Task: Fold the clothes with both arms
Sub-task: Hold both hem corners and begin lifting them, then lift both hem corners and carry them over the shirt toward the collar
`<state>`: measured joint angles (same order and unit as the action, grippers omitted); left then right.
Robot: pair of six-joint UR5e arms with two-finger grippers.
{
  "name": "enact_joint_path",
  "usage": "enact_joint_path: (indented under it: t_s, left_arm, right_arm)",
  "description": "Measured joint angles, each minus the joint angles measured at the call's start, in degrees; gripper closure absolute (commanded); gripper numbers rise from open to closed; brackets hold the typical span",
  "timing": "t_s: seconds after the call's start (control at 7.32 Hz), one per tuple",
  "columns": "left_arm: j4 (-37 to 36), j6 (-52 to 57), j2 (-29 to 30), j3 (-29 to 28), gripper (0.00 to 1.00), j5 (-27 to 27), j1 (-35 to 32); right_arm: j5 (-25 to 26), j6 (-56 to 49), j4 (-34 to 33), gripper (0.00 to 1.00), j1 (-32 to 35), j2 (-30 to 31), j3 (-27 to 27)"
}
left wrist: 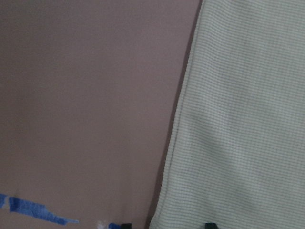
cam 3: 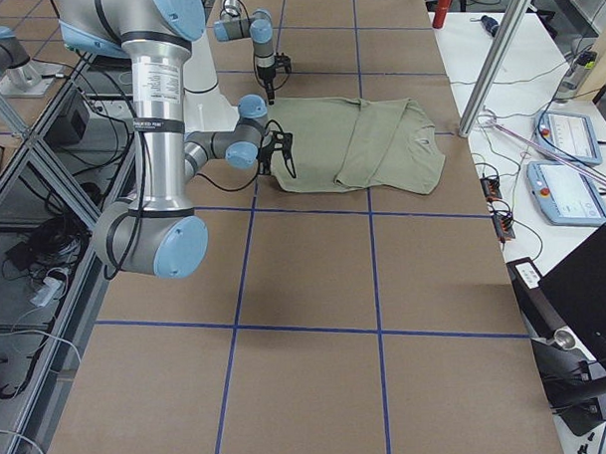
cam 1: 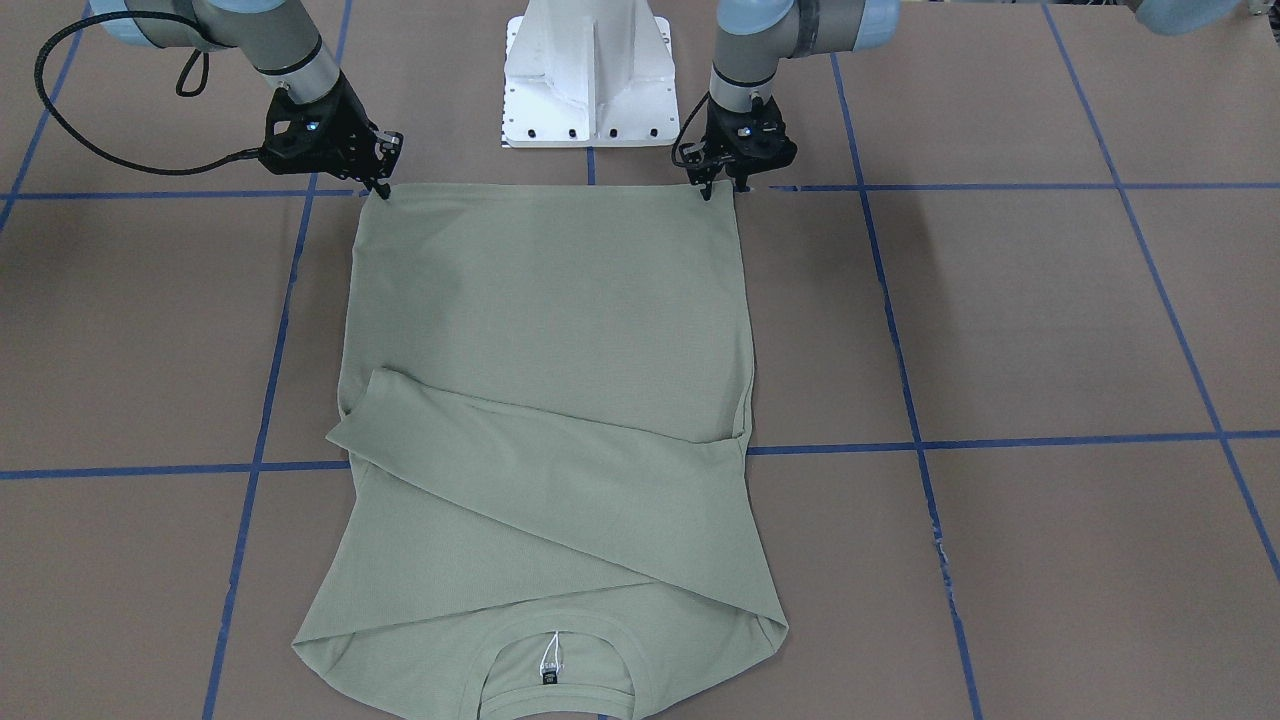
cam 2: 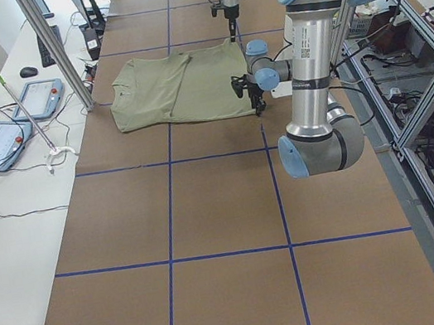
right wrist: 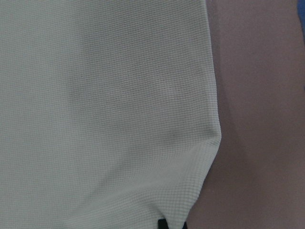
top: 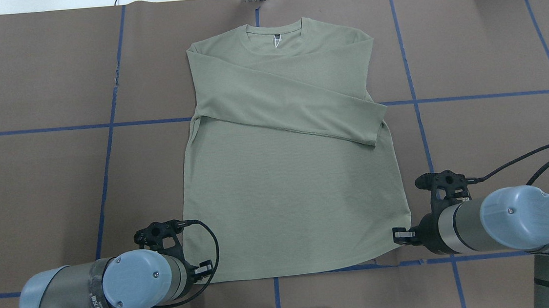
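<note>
The shirt [top: 287, 192] is made of matt knitted cloth with a fine grid texture, and the table [top: 37, 192] is covered with dull brown paper and blue tape [top: 57, 128]. The left arm [top: 70, 292] and the right arm [top: 456, 228] are seen as smooth grey metal with shiny plastic caps [top: 135, 280].

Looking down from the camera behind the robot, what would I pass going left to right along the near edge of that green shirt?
left arm → left gripper → green shirt → right gripper → right arm
</note>
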<state>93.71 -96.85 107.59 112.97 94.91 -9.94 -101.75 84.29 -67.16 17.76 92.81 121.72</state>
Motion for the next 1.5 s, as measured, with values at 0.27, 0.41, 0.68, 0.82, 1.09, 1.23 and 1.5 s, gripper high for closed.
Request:
enact_joint_path:
  t_s: [0.27,0.41,0.68,0.82,1.09,1.23,1.5]
  left_arm:
    - [-0.05,0.05,-0.01,0.09,1.00,0.01,0.04]
    - [-0.02,0.06,0.01,0.53,1.00,0.04,0.04]
    - [-1.96,0.01,-0.02,4.41,1.00,0.13,-0.02]
    - [-4.87,0.00,-0.02,8.13,1.00,0.56,-0.02]
    - [-10.26,0.00,0.06,14.47,1.00,1.87,0.12]
    - [-12.23,0.00,0.11,16.69,1.00,2.26,0.73]
    - [-16.86,-0.21,0.16,21.54,1.00,3.36,3.53]
  right_arm:
    - [-0.52,-0.03,-0.01,1.00,0.50,0.00,0.01]
    - [-1.08,-0.02,0.00,1.00,0.93,0.00,0.03]
    - [-3.20,0.00,0.01,1.00,2.32,0.09,0.40]
    - [-4.93,0.00,0.04,1.00,2.89,0.61,1.22]
    - [-8.93,0.00,0.09,1.00,3.28,4.04,5.03]
    - [-11.90,0.00,0.10,1.00,3.30,5.50,7.01]
    - [-20.13,0.00,0.10,1.00,3.32,6.54,9.39]
